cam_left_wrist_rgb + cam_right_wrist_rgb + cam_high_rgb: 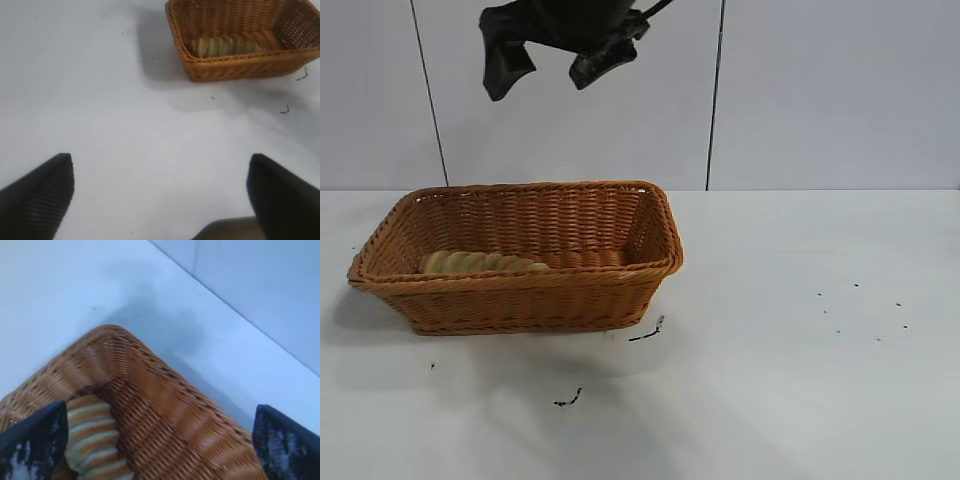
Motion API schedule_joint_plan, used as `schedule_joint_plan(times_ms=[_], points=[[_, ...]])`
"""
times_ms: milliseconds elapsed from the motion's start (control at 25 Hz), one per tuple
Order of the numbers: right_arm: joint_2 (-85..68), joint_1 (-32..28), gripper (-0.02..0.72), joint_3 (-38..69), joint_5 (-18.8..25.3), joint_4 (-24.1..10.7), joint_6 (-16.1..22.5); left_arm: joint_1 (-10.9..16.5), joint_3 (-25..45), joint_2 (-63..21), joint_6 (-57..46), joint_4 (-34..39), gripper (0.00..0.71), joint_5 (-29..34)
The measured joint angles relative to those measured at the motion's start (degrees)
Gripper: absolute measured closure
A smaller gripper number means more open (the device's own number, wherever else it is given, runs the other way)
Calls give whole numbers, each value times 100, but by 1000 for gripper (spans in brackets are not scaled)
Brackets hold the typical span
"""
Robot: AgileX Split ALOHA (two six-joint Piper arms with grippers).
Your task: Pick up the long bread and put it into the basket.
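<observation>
The long bread [480, 263] lies inside the basket [520, 305], against its near wall at the left end. It also shows in the left wrist view [225, 46] and in the right wrist view [95, 440]. My right gripper [548, 80] hangs open and empty well above the basket; its wrist view looks down on the basket's corner [190, 425], with my right gripper [160, 410] spread wide. My left gripper [159, 159] is open and empty over bare table, far from the basket [240, 67]. It does not show in the exterior view.
The basket stands on a white table [800, 380] at the left. Small black scraps [645, 333] lie just in front of it, and dark specks [860, 310] lie to the right. A panelled wall stands behind.
</observation>
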Motion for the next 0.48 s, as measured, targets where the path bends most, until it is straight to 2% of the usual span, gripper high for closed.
schedule_joint_plan(times_ms=[240, 480], points=[[0, -1062, 14, 0, 387, -276, 127, 0, 0, 0, 0, 0, 18, 0], [-18, -1911, 14, 0, 538, -265, 132, 0, 0, 0, 0, 0, 18, 0]])
